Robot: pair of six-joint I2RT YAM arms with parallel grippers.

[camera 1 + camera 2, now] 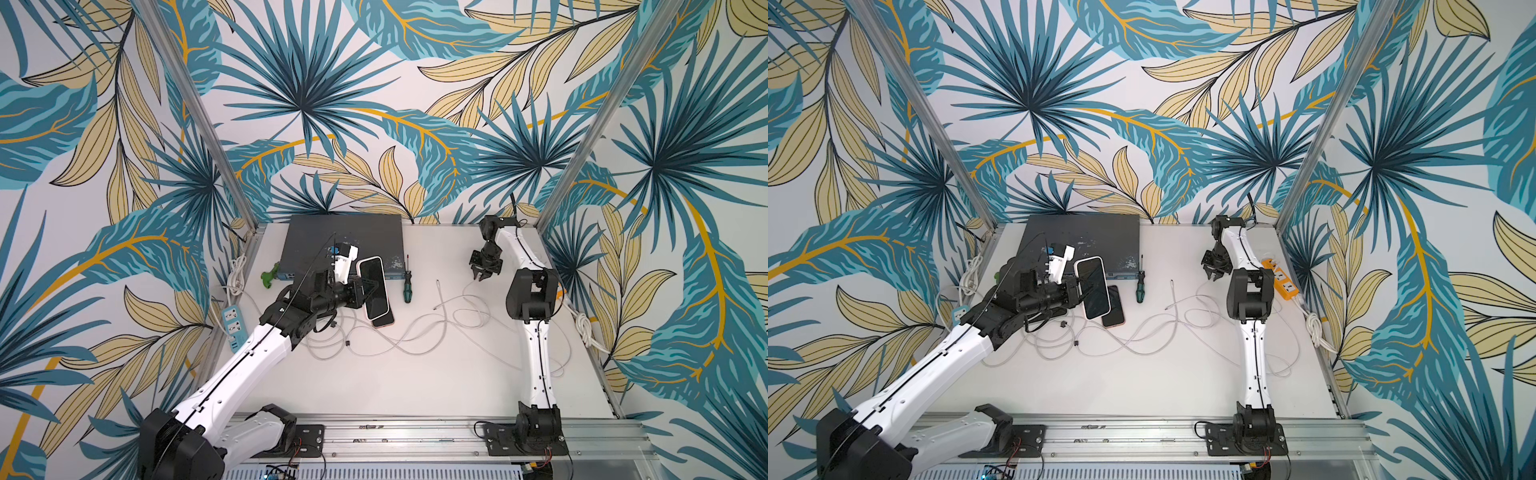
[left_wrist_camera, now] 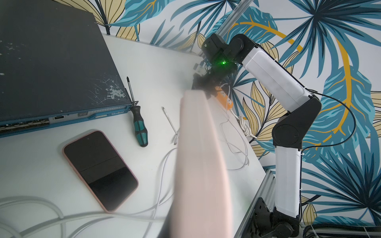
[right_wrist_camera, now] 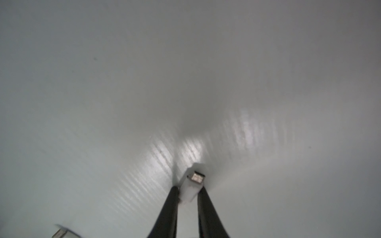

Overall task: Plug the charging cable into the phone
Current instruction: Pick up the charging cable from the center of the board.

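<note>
Left gripper [image 1: 365,292] clamps pale-cased black-screen phone [image 1: 374,280] | right gripper [image 3: 188,189] pinches white cable plug [image 3: 190,185] | green-handled screwdriver [image 1: 407,287] lies between.

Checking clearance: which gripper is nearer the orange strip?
Right. The right gripper, pinching a plug, is near the strip; the left gripper, holding a phone, is across the table.

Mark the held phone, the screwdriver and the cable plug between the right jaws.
held phone [image 1: 372,287]: in a top view, middle of its dark screen.
screwdriver [image 1: 407,291]: in a top view, green handle.
cable plug [image 3: 189,189]: right wrist view, white housing.
</note>
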